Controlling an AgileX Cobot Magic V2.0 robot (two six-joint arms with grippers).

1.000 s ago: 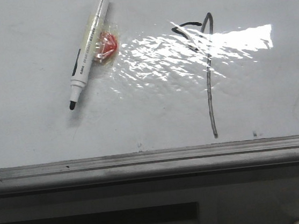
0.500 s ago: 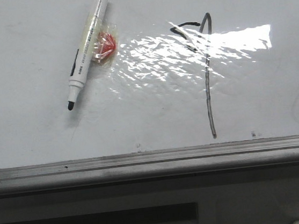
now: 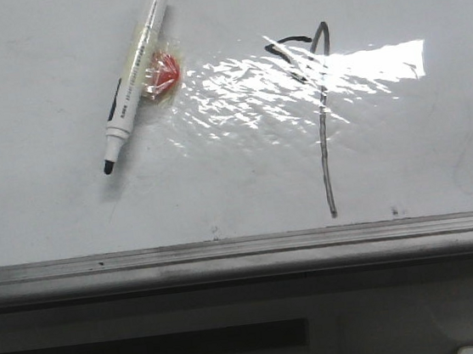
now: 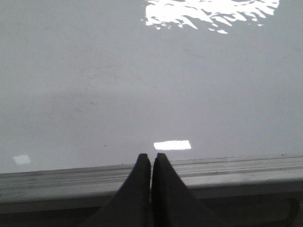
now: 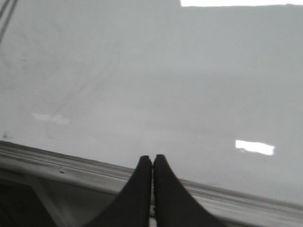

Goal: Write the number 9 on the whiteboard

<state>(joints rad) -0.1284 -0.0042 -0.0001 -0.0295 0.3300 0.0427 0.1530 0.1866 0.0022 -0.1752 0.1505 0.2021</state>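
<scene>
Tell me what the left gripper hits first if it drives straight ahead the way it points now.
Likely the grey frame edge just past the shut left gripper, then bare whiteboard. Height above the frame is unclear, so it might clear it.

Glossy white whiteboard (image 3: 70, 213), grey metal frame on near edge, glare patch mid-right. White black-tipped marker pen (image 3: 131, 76) lies far left, touching a red tape blob (image 3: 162, 74). Thin black number 9 (image 3: 322, 116) drawn right of centre.
</scene>
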